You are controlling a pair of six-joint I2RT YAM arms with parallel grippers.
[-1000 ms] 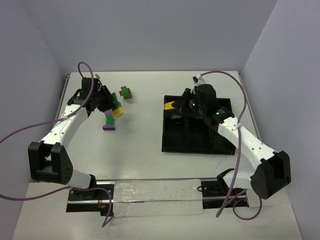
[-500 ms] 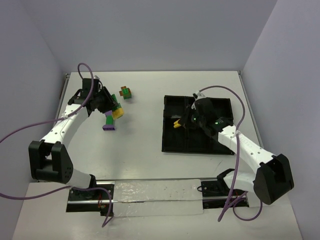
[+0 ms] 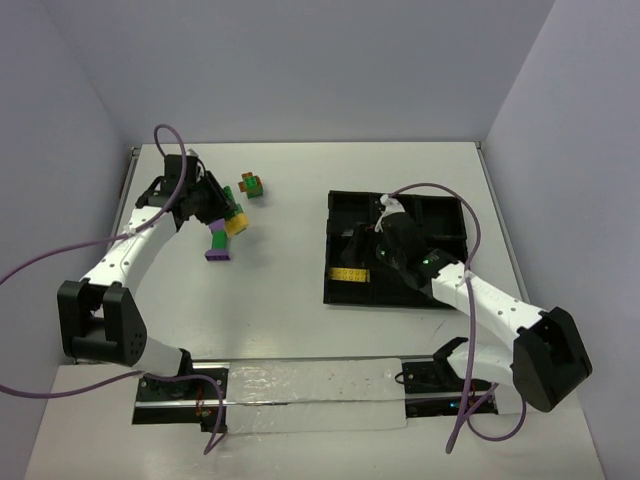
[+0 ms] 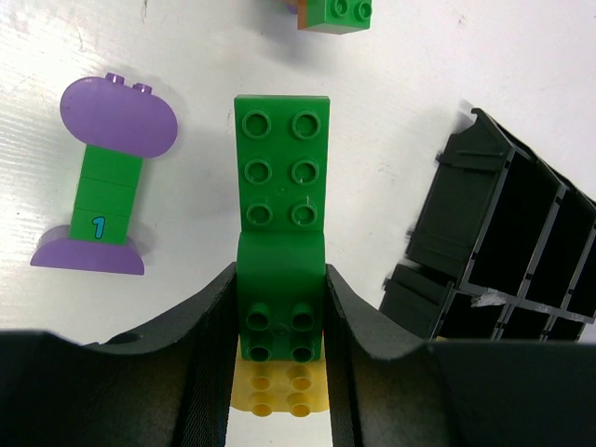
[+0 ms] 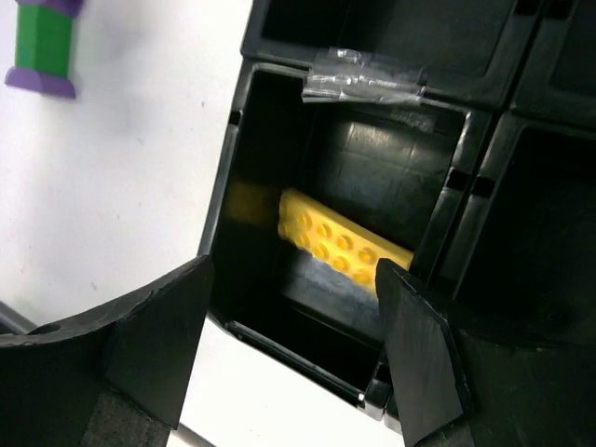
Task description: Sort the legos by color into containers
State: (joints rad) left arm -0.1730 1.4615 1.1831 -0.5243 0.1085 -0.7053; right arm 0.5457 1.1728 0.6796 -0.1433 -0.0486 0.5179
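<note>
Yellow brick (image 5: 345,244) lies flat in the near-left compartment of the black tray (image 3: 400,290), long axis running left to right across the floor. My right gripper (image 5: 293,307) hangs right above it, fingers spread wide, holding nothing. That colour doesn't look done to me.

Across the table, well apart from the tray, a purple-and-green piece (image 4: 104,177) lies just beside my left gripper (image 4: 279,279). That gripper is clamped on a green-and-yellow cluster (image 4: 281,186), with one finger touching each long side. The green part's long axis runs straight out ahead of the fingers, and the yellow part sits back between them. It's lifted, not resting on the table.

Key relation: the tray lies off to the left arm's right, and the right arm is much nearer it. The cluster is two colours, so I judge it needs splitting before binning.

Farthest out, a small green-and-orange cluster (image 3: 252,185) sits past the green tip, nearer the left arm.
</note>
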